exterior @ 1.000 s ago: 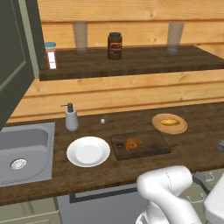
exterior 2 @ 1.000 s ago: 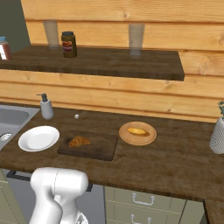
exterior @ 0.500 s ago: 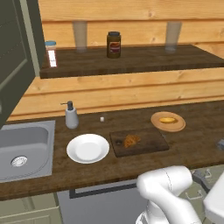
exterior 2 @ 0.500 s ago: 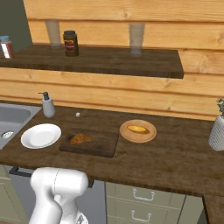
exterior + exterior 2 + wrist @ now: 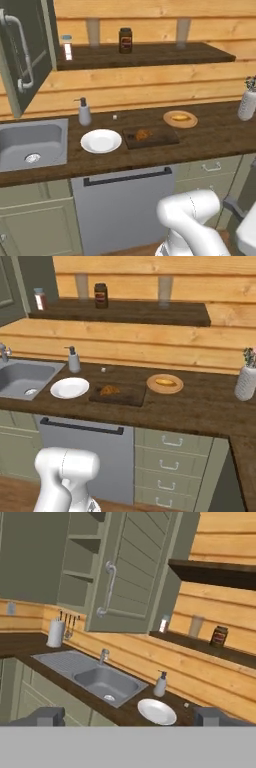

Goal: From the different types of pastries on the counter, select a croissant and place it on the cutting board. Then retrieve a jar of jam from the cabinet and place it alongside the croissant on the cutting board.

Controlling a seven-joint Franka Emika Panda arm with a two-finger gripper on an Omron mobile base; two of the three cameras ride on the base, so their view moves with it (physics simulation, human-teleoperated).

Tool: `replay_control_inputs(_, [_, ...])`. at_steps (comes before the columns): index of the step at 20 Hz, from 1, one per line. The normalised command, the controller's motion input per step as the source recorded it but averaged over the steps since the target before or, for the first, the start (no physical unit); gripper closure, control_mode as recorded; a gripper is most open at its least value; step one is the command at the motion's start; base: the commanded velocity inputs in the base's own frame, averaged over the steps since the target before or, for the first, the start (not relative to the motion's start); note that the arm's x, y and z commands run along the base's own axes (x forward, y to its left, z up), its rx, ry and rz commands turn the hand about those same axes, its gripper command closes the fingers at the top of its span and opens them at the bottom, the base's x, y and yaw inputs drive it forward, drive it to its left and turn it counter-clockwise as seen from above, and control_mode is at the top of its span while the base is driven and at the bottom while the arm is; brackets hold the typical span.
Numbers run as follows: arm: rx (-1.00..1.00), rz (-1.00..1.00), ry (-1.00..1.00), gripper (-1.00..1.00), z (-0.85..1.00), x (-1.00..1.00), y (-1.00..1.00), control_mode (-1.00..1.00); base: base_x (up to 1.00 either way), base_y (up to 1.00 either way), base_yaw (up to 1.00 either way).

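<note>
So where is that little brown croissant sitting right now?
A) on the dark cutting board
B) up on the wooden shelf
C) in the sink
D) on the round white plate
A: the croissant lies on the cutting board, beside the white plate.

Both base views overlook the counter [image 5: 210,140] from afar; hand view faces the cabinet [image 5: 125,567].

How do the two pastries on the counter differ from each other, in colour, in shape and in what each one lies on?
The croissant is golden-brown, while the other pastry is yellow-orange. The croissant looks like a small crescent; the other pastry is a longer oval. The croissant lies on the dark cutting board; the other pastry lies on a round tan plate. Both are small baked pieces resting on the counter, side by side.
</note>
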Motion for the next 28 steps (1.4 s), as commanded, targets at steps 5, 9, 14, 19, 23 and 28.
replay_control_inputs(5, [0.00, 0.00, 0.00, -1.00, 0.00, 0.00, 0.00, 1.00, -0.46, 0.98, 0.00])
replay_control_inputs(9, [0.00, 0.00, 0.00, -1.00, 0.00, 0.00, 0.00, 1.00, -0.30, 1.00, 0.00])
replay_control_inputs(14, [0.00, 0.00, 0.00, -1.00, 0.00, 0.00, 0.00, 1.00, -0.09, 0.99, 0.00])
replay_control_inputs(19, [0.00, 0.00, 0.00, -1.00, 0.00, 0.00, 0.00, 1.00, 0.03, 0.69, 0.00])
replay_control_inputs(23, [0.00, 0.00, 0.00, -1.00, 0.00, 0.00, 0.00, 1.00, 0.04, 0.04, 0.00])
replay_control_inputs(28, [0.00, 0.00, 0.00, -1.00, 0.00, 0.00, 0.00, 1.00, 0.14, 0.16, 0.00])
